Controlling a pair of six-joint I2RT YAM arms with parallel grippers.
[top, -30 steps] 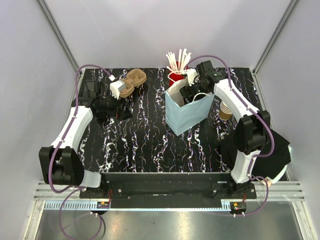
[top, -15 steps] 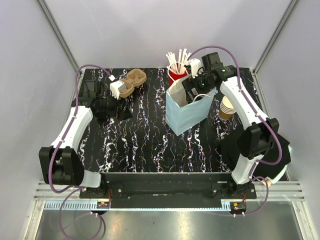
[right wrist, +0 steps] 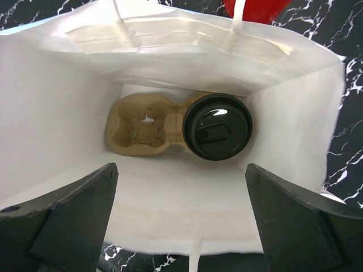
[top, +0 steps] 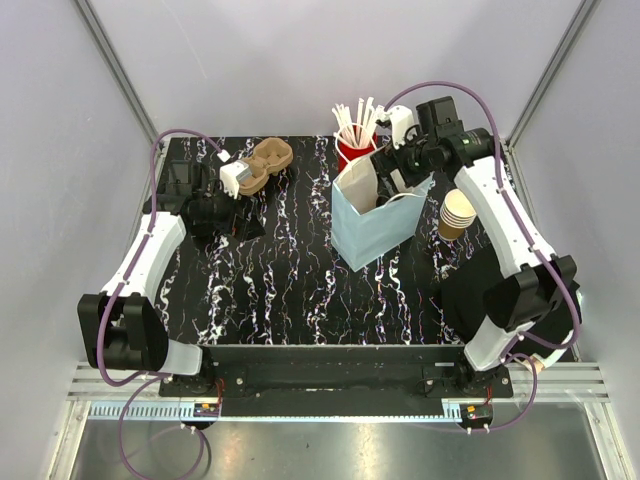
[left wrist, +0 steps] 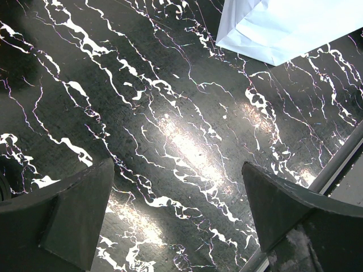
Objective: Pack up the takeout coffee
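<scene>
right wrist view: the coffee (right wrist: pixel 216 126), a round cup under a glossy black lid, sits in one cell of a moulded tan pulp carrier (right wrist: pixel 142 133) on the floor of the pale paper bag (right wrist: pixel 51 113). the right gripper (right wrist: pixel 180 170) is spread wide above it, empty. the left gripper (left wrist: pixel 177 167) is spread wide too, over the marbled table (left wrist: pixel 170 85).

A lab booth: blank white walls (top: pixel 300 60), aluminium framing (top: pixel 110 57).

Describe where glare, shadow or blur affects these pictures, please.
Left wrist: a bright glare patch on the glossy table; the near fingers look soft. Right wrist: the paper bag is evenly bright inside; small highlights on the takeout coffee lid. Top external: sharp, evenly lit.
</scene>
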